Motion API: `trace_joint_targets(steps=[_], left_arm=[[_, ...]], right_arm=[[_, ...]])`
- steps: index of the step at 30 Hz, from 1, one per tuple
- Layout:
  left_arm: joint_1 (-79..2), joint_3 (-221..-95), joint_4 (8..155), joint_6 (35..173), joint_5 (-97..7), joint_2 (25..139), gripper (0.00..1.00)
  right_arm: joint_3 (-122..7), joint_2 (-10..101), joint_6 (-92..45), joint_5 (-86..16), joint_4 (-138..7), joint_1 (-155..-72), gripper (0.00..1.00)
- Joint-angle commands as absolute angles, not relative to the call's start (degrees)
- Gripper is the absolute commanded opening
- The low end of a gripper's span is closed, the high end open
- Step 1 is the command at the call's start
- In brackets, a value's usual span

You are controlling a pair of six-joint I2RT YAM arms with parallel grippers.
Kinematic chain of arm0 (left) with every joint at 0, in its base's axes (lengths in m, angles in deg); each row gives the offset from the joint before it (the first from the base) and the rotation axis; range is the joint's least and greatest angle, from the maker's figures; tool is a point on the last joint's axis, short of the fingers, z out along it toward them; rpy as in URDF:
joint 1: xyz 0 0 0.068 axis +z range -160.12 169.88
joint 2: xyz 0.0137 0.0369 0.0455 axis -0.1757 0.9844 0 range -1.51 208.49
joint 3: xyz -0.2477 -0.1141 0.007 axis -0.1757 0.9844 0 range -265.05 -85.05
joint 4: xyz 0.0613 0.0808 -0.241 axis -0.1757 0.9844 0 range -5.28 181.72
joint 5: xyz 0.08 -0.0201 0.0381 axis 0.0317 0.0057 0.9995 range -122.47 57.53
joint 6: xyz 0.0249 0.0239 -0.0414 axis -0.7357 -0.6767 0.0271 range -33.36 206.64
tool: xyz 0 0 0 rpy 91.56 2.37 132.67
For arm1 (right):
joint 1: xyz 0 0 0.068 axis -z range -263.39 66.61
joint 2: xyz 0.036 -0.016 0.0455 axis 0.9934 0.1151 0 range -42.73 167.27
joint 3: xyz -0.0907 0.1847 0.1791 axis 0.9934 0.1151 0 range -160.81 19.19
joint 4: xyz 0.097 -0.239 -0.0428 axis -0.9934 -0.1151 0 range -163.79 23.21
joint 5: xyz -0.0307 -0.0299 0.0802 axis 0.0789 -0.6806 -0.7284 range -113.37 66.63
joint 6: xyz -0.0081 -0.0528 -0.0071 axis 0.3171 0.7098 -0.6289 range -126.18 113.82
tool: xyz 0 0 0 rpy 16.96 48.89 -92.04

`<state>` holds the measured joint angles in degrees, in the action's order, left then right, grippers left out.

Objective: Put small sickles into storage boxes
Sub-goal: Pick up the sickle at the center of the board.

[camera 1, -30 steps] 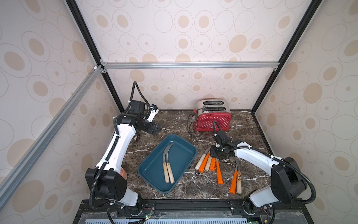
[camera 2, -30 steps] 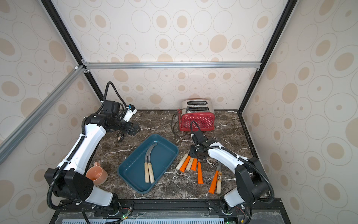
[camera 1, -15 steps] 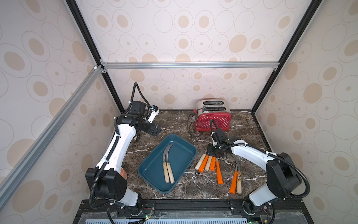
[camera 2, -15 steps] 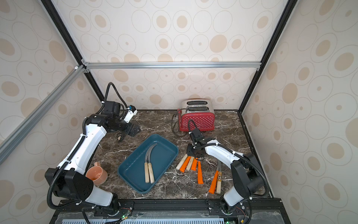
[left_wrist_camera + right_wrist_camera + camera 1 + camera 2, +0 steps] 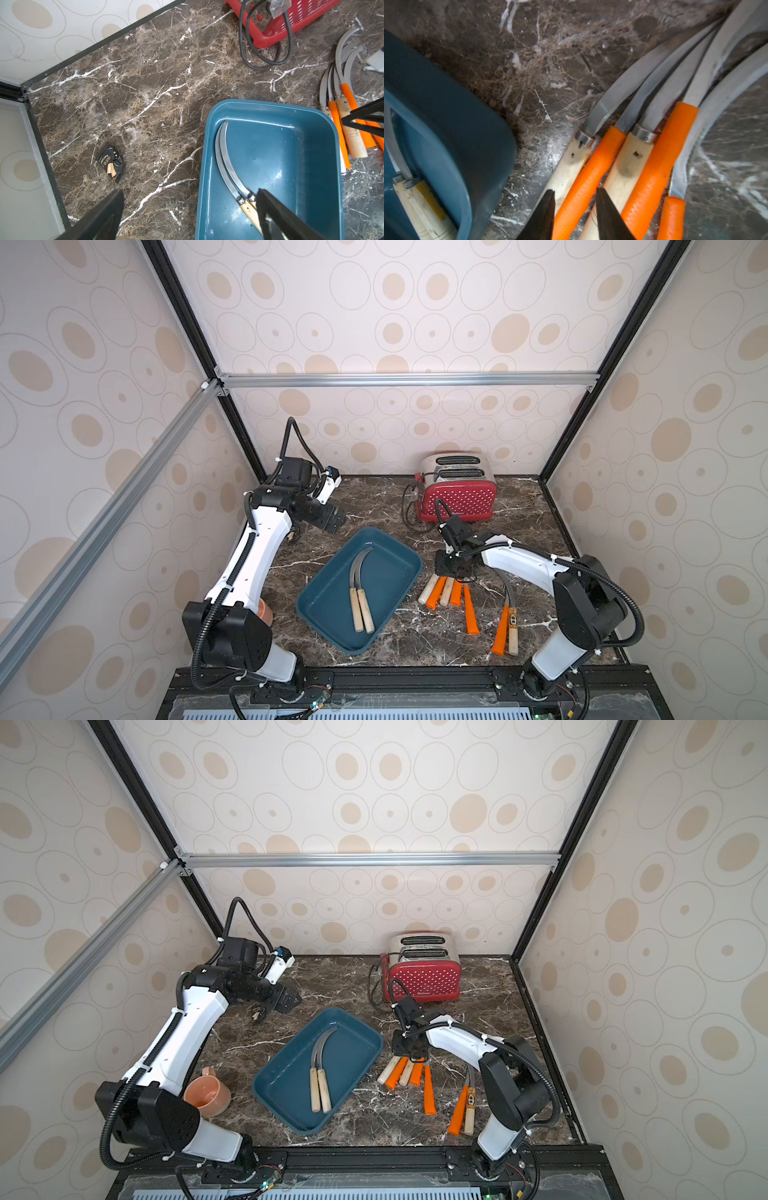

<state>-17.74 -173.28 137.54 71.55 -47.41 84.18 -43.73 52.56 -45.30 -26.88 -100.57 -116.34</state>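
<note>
The right gripper (image 5: 453,570) has edged closer to the teal tray (image 5: 415,562), settling over the fan of small sickles (image 5: 451,595) just beside it. In both top views two wooden-handled sickles (image 5: 319,1088) already lie in the tray, and a further pair (image 5: 505,626) lies beyond the fan.

The left wrist view shows the left gripper (image 5: 189,193) beside the tray's corner, claw spread wide and empty.

Only the right wrist view reveals the gap: fingertips (image 5: 546,212) still open around one orange-handled sickle (image 5: 591,172), not yet raised. The next move looks to be closing the fingertips on its handle.
</note>
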Motion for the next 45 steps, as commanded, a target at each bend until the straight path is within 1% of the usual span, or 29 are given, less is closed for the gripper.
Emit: trace_joint_targets(steps=[1,14,19,25,34,45], left_arm=[[-18.2,-173.7,138.5,70.0,-48.2,83.1,0.99],[-18.3,-173.7,138.3,70.6,-48.6,83.7,0.99],[-18.3,-173.7,138.3,70.7,-48.7,83.8,0.99],[-18.5,-174.3,138.4,71.0,-48.8,84.4,0.99],[-18.8,-173.9,138.5,70.6,-48.9,84.9,0.99],[-19.0,-173.7,138.6,70.1,-48.7,84.8,0.99]], right_arm=[[-44.6,51.5,-45.3,-23.1,-103.9,-116.4,0.35],[-41.7,50.3,-45.8,-20.8,-105.2,-115.0,0.32],[-37.4,46.4,-46.9,-20.7,-104.0,-112.9,0.32],[-34.6,43.6,-47.3,-19.0,-108.1,-112.7,0.36],[-27.2,38.4,-51.4,-21.4,-110.6,-113.1,0.4],[-27.9,38.3,-52.8,-21.7,-113.8,-117.6,0.42]])
